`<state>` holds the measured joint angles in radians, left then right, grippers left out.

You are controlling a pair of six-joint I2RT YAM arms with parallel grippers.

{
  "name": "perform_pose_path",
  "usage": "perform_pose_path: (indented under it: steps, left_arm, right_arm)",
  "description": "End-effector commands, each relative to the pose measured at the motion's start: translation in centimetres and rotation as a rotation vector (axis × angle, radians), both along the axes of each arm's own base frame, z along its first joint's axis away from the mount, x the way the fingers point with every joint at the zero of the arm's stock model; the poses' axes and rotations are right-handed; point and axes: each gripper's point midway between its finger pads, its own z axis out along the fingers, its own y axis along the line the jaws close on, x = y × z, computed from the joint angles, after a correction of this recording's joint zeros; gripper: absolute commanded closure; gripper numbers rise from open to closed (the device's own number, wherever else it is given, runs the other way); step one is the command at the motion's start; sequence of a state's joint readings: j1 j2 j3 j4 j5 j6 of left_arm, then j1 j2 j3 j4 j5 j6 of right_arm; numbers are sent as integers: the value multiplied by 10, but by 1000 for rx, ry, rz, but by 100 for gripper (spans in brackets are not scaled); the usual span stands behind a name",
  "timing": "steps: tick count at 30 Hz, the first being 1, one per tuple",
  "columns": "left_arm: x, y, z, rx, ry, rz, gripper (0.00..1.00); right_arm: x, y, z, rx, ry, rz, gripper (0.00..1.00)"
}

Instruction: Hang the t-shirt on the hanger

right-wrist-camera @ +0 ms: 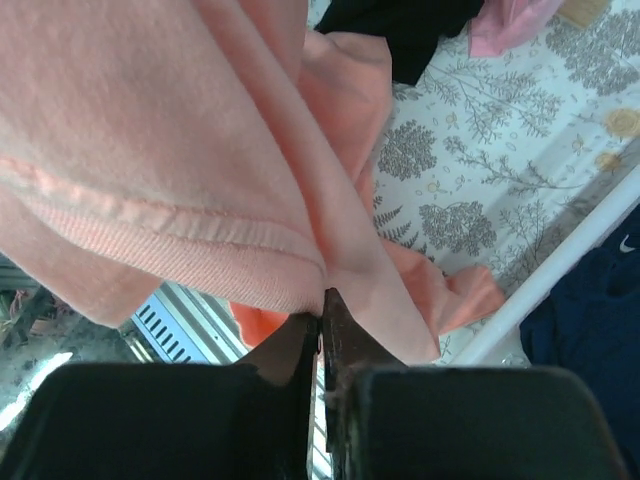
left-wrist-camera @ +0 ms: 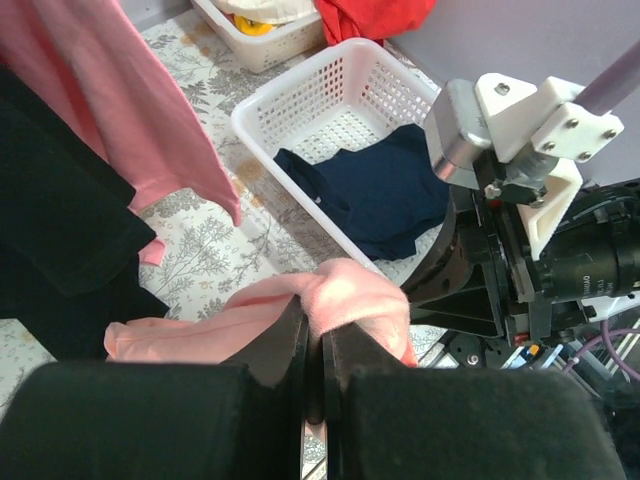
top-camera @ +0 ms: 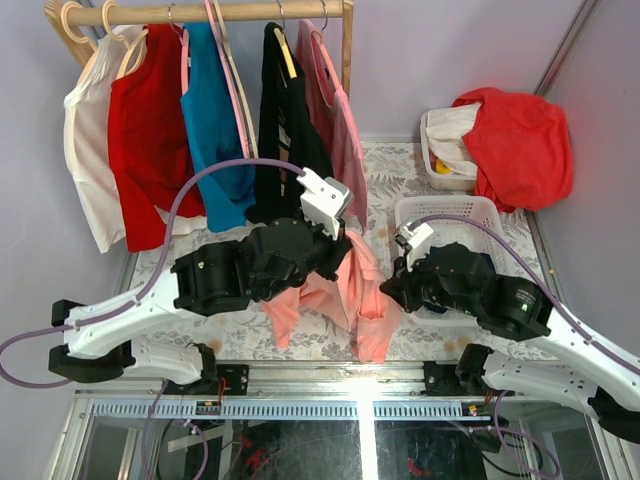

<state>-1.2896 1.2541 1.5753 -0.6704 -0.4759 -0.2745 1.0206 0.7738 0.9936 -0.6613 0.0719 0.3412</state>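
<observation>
The salmon t-shirt hangs bunched between both arms above the floral tabletop, its lower folds draping toward the table's near edge. My left gripper is shut on a fold of the t-shirt, with the cloth bulging over the tips of the left gripper. My right gripper is shut on a hemmed edge of the t-shirt, and the jaws of the right gripper meet at the seam. Cream hangers with thick hooks hang at the rail's left end. I cannot tell which is the hanger.
A wooden rail at the back carries white, red, blue, black and pale pink tops. A white basket holding a navy garment stands beneath the right arm. Behind it a tub is draped with a red shirt.
</observation>
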Motion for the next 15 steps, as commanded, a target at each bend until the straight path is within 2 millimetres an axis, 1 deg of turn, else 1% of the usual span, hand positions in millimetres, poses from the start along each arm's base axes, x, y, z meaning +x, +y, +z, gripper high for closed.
perform_pose_path:
  steps: [1,3,6,9,11,13,15]
  left_arm:
    - [6,17,40,-40,-58,47,100]
    - [10,26,53,-47,-76,85,100]
    - [18,46,83,-82,-129,163,100]
    - [20,63,124,-170,-191,196,100]
    - [16,69,151,-247,-244,169,100]
    - [11,76,176,-314,-302,142,100]
    - [5,81,201,-369,-346,107,100]
  right_arm:
    - [8,-2,55,98,-116,-17,100]
    - [5,-6,83,140,-163,2,100]
    - [-4,-12,132,230,-243,43,100]
    - [-15,-23,183,356,-347,69,100]
    - [-26,-31,214,449,-417,97,100]
    - [-38,-36,237,516,-475,148,100]
    - [-48,-40,254,546,-513,189,100]
